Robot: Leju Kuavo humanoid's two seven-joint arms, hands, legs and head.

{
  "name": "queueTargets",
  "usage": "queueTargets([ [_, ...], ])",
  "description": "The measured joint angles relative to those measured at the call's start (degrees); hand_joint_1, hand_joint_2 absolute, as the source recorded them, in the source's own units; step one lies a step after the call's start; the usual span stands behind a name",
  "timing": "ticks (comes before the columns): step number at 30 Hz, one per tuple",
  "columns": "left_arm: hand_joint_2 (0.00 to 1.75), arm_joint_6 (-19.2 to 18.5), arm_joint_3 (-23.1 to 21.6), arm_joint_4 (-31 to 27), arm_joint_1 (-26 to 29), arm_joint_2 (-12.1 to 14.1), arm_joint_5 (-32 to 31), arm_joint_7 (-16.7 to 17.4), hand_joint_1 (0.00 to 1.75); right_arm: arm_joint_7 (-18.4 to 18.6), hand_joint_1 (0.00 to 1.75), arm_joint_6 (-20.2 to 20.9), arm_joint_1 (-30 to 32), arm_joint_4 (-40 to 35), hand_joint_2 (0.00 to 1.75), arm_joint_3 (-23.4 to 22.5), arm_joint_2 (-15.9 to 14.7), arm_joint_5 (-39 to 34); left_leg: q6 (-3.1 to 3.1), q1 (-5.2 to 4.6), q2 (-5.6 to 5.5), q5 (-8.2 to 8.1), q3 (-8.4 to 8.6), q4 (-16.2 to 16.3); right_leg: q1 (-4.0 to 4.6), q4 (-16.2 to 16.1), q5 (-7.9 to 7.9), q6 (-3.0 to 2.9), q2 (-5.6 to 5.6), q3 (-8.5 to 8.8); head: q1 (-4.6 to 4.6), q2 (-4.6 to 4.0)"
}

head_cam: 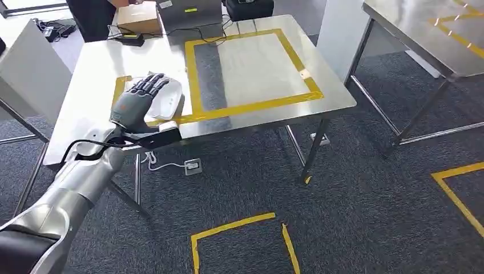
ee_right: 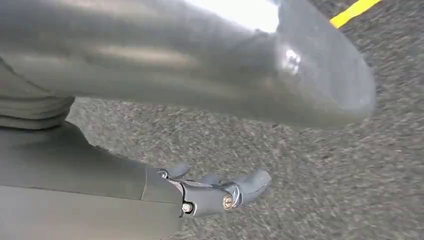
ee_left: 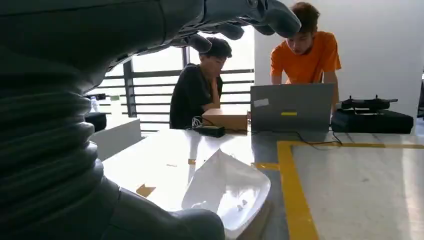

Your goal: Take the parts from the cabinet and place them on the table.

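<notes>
Left arm: silver, jointed, reaching up from the lower left corner of the head view toward the table's near left part.
Left hand (head_cam: pixel 137 101): dark grey, stretched flat above the part, fingers (head_cam: pixel 154 84) straight and spread apart, gripping nothing; seen from the left wrist view as a ribbed grey cover with fingertips (ee_left: pixel 280 17) arching over the part without touching it.
Task part: a white, glossy moulded plastic shell part (head_cam: pixel 165 100), lying on the table under the hand, just beside the left edge of the yellow tape square; in the left wrist view resting flat on the steel, apart from the palm (ee_left: pixel 227 192).
Table: square stainless-steel table on thin metal legs (head_cam: pixel 103 57), marked with a large yellow tape rectangle (head_cam: pixel 251 105) across its middle and right.
Far edge of table: small brown cardboard box (ee_left: pixel 225 119), black adapter (ee_left: pixel 210 131), grey open laptop (ee_left: pixel 292 107), black case (ee_left: pixel 372 120).
Behind table: person in black shirt (ee_left: pixel 192 95) seated, person in orange shirt (ee_left: pixel 305 57) bent over the laptop.
Right hand (ee_right: pixel 215 192): hanging low above dark speckled carpet (ee_right: pixel 310 190), fingers loosely curled, holding nothing visible; open or closed cannot be told.
Far right: second steel table (head_cam: pixel 422 34).
</notes>
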Motion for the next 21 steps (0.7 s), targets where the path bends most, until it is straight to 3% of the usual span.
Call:
queueTargets([
  [1, 1.75, 0.2, 0.0, -0.1, 0.6, 0.0, 0.0, 0.3, 0.0, 0.1, 0.0, 0.1, 0.0, 0.0, 0.0, 0.0, 0.0, 0.2, -0.05, 0.0, 0.0, -1.47, -1.05, 3.5, 0.0, 0.0, 0.42, 0.03, 0.0, -0.6, -0.04, -0.02],
  [2, 1.75, 0.4, 0.0, -0.2, 1.2, 0.0, 0.0, 0.5, 0.0, 0.3, 0.0, 0.1, 0.0, 0.0, 0.0, 0.0, 0.1, 0.2, -0.01, 0.0, 0.0, -1.38, -0.65, 3.9, 0.0, 0.0, 0.79, 0.07, 0.0, -1.07, -0.02, -0.02],
  [3, 1.75, 0.5, 0.0, -0.5, 1.7, 0.0, 0.0, 0.7, 0.0, 0.5, 0.0, 0.1, 0.0, 0.0, 0.0, 0.0, 0.2, 0.3, 0.16, -0.01, 0.0, -0.28, 1.19, 1.6, 0.01, 0.1, 1.18, 0.18, 0.0, -1.52, -0.04, -0.02],
  [5, 1.75, 0.5, 0.0, -1.5, 2.0, 0.0, 0.0, 1.0, 0.0, 0.5, 0.0, 0.1, 0.0, 0.0, 0.0, 0.0, 0.4, 0.7, 0.82, -0.08, 0.0, 3.06, 7.63, -8.1, 0.08, 0.1, 1.82, 0.46, -0.02, -2.14, -0.02, -0.02],
  [6, 1.75, 0.5, 0.0, -2.2, 1.8, 0.0, 0.0, 1.1, 0.0, 0.5, 0.0, 0.2, -0.2, 0.0, 0.0, 0.0, 0.5, 0.8, 1.42, -0.31, 0.04, 3.03, 10.83, -13.5, 0.06, 0.1, 2.15, 0.69, -0.16, -2.23, 0.0, -0.02],
  [7, 1.75, 0.4, 0.1, -2.9, 1.9, 0.0, 0.0, 1.3, 0.0, 0.4, 0.0, 0.3, -0.2, 0.0, 0.0, 0.0, 0.6, 0.9, 1.54, -0.7, 0.14, 3.14, 10.74, -13.8, 0.26, 0.0, 2.42, 1.08, -0.2, -2.34, 0.07, -0.02],
  [10, 1.75, -0.6, 0.4, -5.1, 2.4, 0.9, -0.5, 2.3, 0.0, -0.1, 0.0, 1.1, -0.3, 0.0, 0.0, 0.0, 0.7, 1.4, 2.55, -1.12, 0.06, 3.89, 10.29, -13.8, -0.28, -0.6, 3.36, 2.29, -0.28, -2.22, 0.0, 0.0],
  [11, 1.75, -0.7, 0.7, -6.1, 2.7, 1.4, -0.7, 2.3, 0.0, -0.3, 0.0, 1.2, -0.2, 0.0, 0.0, 0.0, 0.7, 1.5, 3.01, -0.83, 0.15, 4.78, 10.3, -14.7, 0.11, -0.8, 3.73, 2.79, -0.2, -2.33, 0.02, -0.02],
  [12, 1.75, -0.7, 0.9, -6.7, 2.8, 1.5, -0.8, 2.3, 0.0, -0.3, 0.0, 1.2, -0.2, 0.0, 0.0, 0.0, 0.7, 1.5, 3.43, -0.53, 0.37, 5.42, 10.59, -15.0, -0.18, 0.1, 2.56, 2.75, -0.01, -2.78, -0.02, -0.02],
  [13, 1.75, -0.7, 1.2, -7.3, 2.8, 1.7, -1.0, 1.9, 0.0, -0.4, 0.0, 1.3, -0.2, 0.0, 0.0, 0.0, 0.7, 1.5, 3.97, -0.44, 0.39, 6.01, 9.97, -15.0, -0.1, 2.8, -0.17, 2.78, -0.02, -3.92, 0.29, 0.0],
  [15, 1.75, -0.7, 1.9, -8.2, 3.2, 2.1, -1.2, 1.5, 0.0, -0.4, 0.0, 1.3, -0.3, 0.0, 0.0, 0.0, 0.5, 1.5, 4.03, -0.5, 0.31, 6.84, 8.74, -14.9, -0.09, 11.8, -5.45, 3.12, -0.01, -7.21, 0.39, -0.02],
  [16, 1.75, -0.7, 2.0, -8.2, 3.2, 2.1, -1.4, 1.2, 0.0, -0.4, 0.0, 1.2, -0.4, 0.0, 0.0, 0.0, 0.5, 1.5, 4.02, -0.53, 0.28, 7.17, 8.1, -14.7, -0.05, 15.4, -6.96, 3.25, -0.01, -8.39, 0.39, -0.02],
  [17, 1.75, -0.7, 2.1, -8.3, 3.2, 2.1, -1.5, 1.0, 0.0, -0.4, 0.0, 1.1, -0.6, 0.0, 0.0, 0.0, 0.5, 1.3, 3.93, -0.53, 0.27, 7.46, 7.4, -14.4, -0.05, 16.6, -7.19, 3.3, -0.01, -8.4, 0.39, -0.02],
  [18, 1.75, -0.7, 2.1, -8.4, 3.2, 2.1, -1.7, 0.9, 0.0, -0.4, 0.0, 0.9, -0.6, 0.0, 0.0, 0.0, 0.5, 1.2, 3.87, -0.52, 0.26, 7.64, 6.89, -14.1, -0.07, 15.1, -6.41, 3.26, -0.02, -7.11, 0.42, -0.02],
  [19, 1.75, -0.7, 2.2, -8.5, 3.2, 2.0, -1.8, 0.8, 0.0, -0.4, 0.0, 0.7, -0.7, 0.0, 0.0, 0.0, 0.5, 1.0, 3.71, -0.5, 0.27, 7.8, 6.44, -13.8, -0.1, 11.1, -4.77, 3.19, -0.04, -4.31, 0.39, 0.0],
  [20, 1.75, -0.7, 2.3, -8.5, 3.0, 1.9, -1.8, 0.7, 0.0, -0.4, 0.0, 0.6, -0.8, 0.0, 0.0, 0.0, 0.5, 0.8, 3.51, -0.46, 0.27, 7.92, 6.05, -13.5, -0.1, 5.3, -2.86, 3.07, -0.07, -0.46, 0.42, -0.02],
  [21, 1.75, -0.7, 2.5, -8.5, 2.8, 1.8, -1.8, 0.7, 0.0, -0.4, 0.0, 0.6, -0.9, 0.0, 0.0, 0.0, 0.4, 0.7, 3.33, -0.46, 0.31, 8.03, 5.75, -13.0, -0.08, 0.8, -2.65, 2.86, -0.08, 2.14, 0.39, -0.02],
])
